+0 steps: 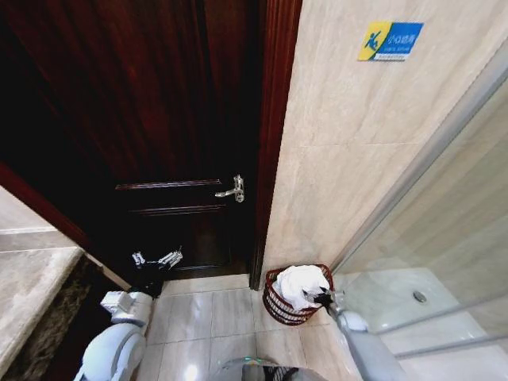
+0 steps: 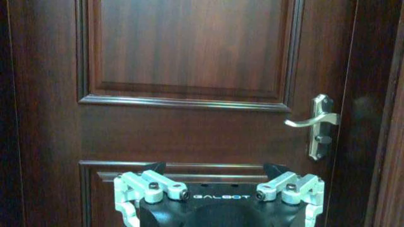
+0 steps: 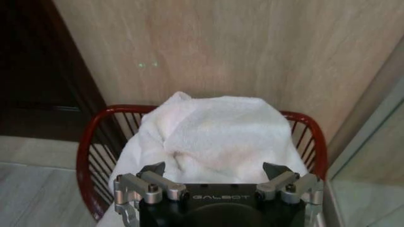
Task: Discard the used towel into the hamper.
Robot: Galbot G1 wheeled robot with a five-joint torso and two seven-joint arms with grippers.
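From the head camera I see the hamper (image 1: 279,305) sitting on the tiled floor (image 1: 208,317) in the corner, just beside the dark wooden door's (image 1: 159,119) frame and against the beige wall (image 1: 349,159), with the glass shower panel (image 1: 452,262) close on its other side. The white towel (image 1: 302,284) is heaped inside it, bulging above the red rim. My right hand (image 1: 324,299) sits at the hamper's near rim, right against the towel; in its wrist view the fingers are spread apart with nothing between them, the towel (image 3: 215,135) lying just past the tips. My left hand (image 1: 156,259) hangs idle near the door, fingers spread and empty, below the lever handle (image 2: 312,120).
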